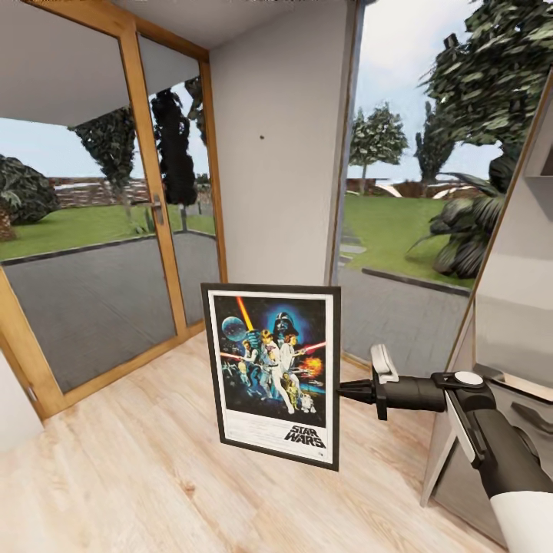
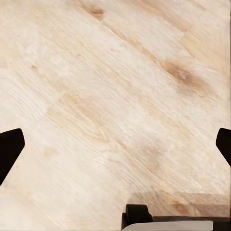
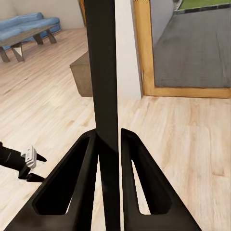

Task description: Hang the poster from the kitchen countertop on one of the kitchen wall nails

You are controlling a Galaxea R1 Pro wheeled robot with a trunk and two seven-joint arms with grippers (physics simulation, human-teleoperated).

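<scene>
Right pincer (image 1: pixel 343 393) clamps the poster (image 1: pixel 273 374) at its right edge, upright above the wood floor (image 1: pixel 115 476), the wall nail (image 1: pixel 261 138) higher; left pincer (image 2: pixel 115 144) hangs spread over floor; right wrist: fingers (image 3: pixel 77 192) pinch the thin frame; stiff, light, probably prone to swinging.

Pale wood-plank floor (image 1: pixel 138 476) runs to the glass doors. A low brown block (image 3: pixel 83 74) stands on it.
</scene>
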